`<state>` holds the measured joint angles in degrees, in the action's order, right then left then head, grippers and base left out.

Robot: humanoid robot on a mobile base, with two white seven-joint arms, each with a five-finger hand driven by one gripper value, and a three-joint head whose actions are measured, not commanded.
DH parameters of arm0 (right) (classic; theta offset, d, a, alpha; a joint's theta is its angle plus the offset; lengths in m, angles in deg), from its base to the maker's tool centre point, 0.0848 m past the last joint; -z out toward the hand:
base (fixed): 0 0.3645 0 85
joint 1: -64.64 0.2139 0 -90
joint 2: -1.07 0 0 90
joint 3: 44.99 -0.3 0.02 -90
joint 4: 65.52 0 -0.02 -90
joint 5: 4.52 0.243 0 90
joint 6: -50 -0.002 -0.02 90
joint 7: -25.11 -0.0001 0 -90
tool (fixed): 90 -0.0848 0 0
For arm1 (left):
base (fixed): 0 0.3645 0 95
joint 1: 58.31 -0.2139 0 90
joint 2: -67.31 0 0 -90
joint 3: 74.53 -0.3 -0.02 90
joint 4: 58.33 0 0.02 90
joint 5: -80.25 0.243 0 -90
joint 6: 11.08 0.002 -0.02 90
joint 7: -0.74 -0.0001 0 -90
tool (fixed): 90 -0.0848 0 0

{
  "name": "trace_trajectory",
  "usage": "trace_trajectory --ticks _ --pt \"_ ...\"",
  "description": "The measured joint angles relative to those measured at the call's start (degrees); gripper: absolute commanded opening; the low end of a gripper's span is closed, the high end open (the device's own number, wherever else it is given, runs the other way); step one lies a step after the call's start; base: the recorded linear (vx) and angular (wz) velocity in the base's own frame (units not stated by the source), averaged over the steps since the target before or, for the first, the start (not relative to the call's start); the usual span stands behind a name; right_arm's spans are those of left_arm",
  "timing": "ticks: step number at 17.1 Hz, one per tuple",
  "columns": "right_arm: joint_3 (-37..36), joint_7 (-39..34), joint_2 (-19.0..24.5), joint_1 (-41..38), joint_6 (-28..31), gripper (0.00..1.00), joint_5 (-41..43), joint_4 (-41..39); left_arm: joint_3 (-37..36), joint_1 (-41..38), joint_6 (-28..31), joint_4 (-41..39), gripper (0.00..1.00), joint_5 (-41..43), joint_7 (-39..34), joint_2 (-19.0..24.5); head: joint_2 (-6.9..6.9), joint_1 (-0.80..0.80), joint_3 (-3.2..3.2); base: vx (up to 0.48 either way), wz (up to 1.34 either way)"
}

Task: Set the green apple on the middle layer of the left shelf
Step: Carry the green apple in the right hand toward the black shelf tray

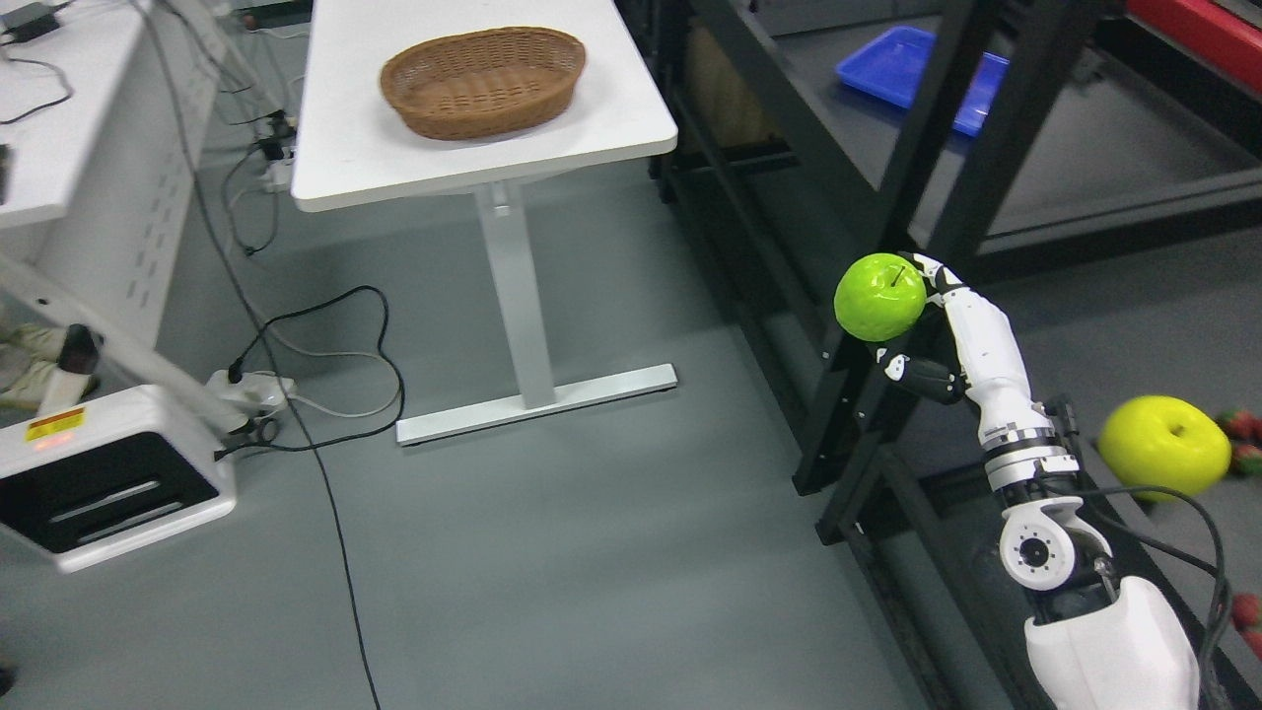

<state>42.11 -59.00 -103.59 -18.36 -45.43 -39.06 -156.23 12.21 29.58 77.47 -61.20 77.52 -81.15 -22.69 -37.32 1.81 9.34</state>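
1. The right hand (922, 325) reaches up from the lower right on a white arm, its fingers (932, 271) wrapped around the green apple (879, 297).
2. The green apple is held in the air, stem upward, just in front of a black upright of the shelf (917, 177) on the right side of the scene; it rests on no shelf layer.
3. A yellow apple (1163, 446) lies on a lower shelf layer, to the right of the arm and well apart from the green one.
4. Small red fruits (1244, 429) sit beside the yellow apple at the right edge.
5. A blue tray (892, 64) lies on a far layer of the shelf.
6. A wicker basket (483, 81) stands on the white table (631, 123) at the top, left of centre.
7. Black cables (325, 325) trail across the grey floor near the table's foot.
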Motion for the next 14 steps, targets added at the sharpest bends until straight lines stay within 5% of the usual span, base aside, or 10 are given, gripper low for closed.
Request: trace_trajectory --ticks 14 --pt "0.1 0.0 0.1 -0.9 0.0 0.01 0.0 -0.1 0.0 0.0 0.0 0.0 1.00 0.0 0.0 0.0 0.00 0.00 0.00 0.105 -0.97"
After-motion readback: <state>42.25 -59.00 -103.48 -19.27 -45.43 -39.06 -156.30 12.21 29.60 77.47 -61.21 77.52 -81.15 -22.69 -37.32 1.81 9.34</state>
